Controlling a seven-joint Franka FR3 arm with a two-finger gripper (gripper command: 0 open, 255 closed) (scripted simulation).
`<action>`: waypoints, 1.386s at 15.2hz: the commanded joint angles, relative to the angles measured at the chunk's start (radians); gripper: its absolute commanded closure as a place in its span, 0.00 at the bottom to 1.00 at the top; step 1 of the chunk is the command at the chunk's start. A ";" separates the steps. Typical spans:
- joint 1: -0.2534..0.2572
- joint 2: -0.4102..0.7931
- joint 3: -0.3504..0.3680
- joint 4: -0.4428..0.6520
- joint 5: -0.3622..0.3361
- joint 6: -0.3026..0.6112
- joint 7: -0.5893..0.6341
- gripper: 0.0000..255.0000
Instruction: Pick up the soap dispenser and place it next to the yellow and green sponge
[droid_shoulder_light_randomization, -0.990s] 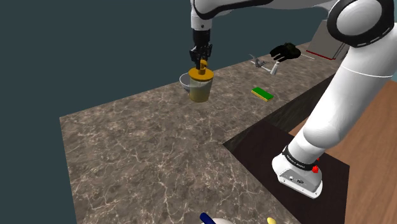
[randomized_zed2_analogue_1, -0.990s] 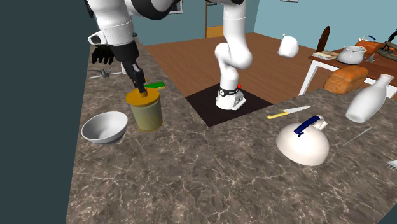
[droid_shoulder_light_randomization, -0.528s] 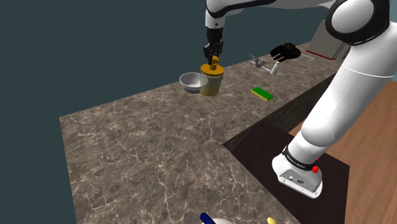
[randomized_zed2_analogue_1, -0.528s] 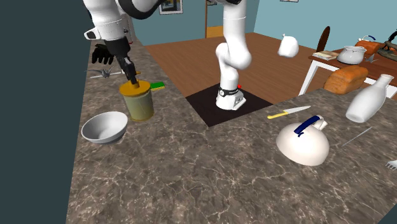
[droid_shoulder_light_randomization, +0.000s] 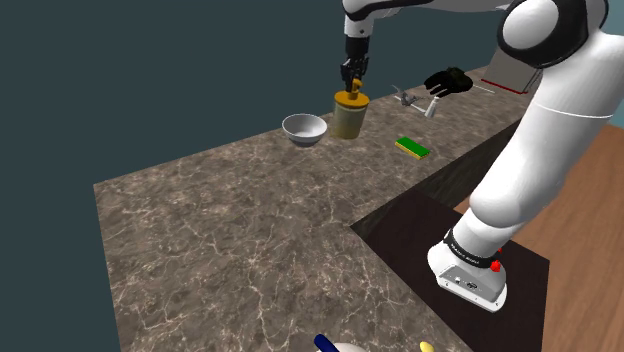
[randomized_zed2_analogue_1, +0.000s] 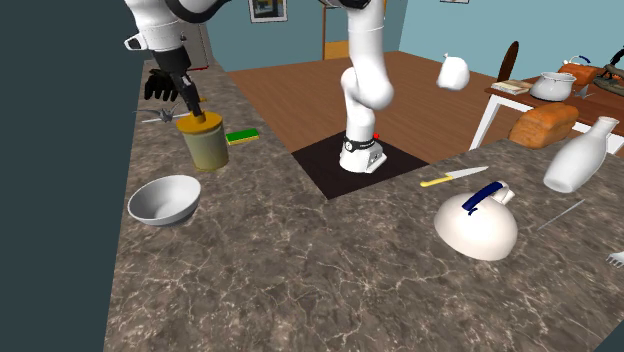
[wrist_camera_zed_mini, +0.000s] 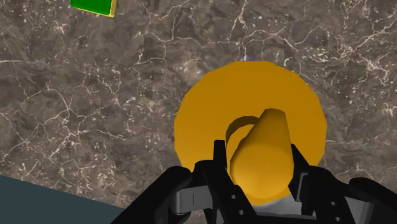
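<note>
**Arm extended over the bench (droid_shoulder_light_randomization: 230, 230), jaws clamped on the soap dispenser (droid_shoulder_light_randomization: 350, 118).**
The white arm (droid_shoulder_light_randomization: 540, 120) reaches from its stand to the bench's far side, with the wrist pointing straight down. The jaws grip the dispenser's yellow pump nozzle. The upright dispenser is directly beneath them, between the grey bowl (droid_shoulder_light_randomization: 304, 128) and the yellow and green sponge (droid_shoulder_light_randomization: 412, 148), near the sponge but apart from it.

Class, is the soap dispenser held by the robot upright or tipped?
Upright: the soap dispenser has its orange top uppermost and its body vertical below it. The fingers clasp its pump from above.
</note>
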 joint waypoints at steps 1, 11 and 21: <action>-0.026 0.015 -0.020 0.012 -0.002 0.006 -0.047 1.00; -0.152 0.181 -0.101 0.241 0.001 -0.048 -0.254 1.00; -0.233 0.330 -0.133 0.409 0.014 -0.062 -0.364 1.00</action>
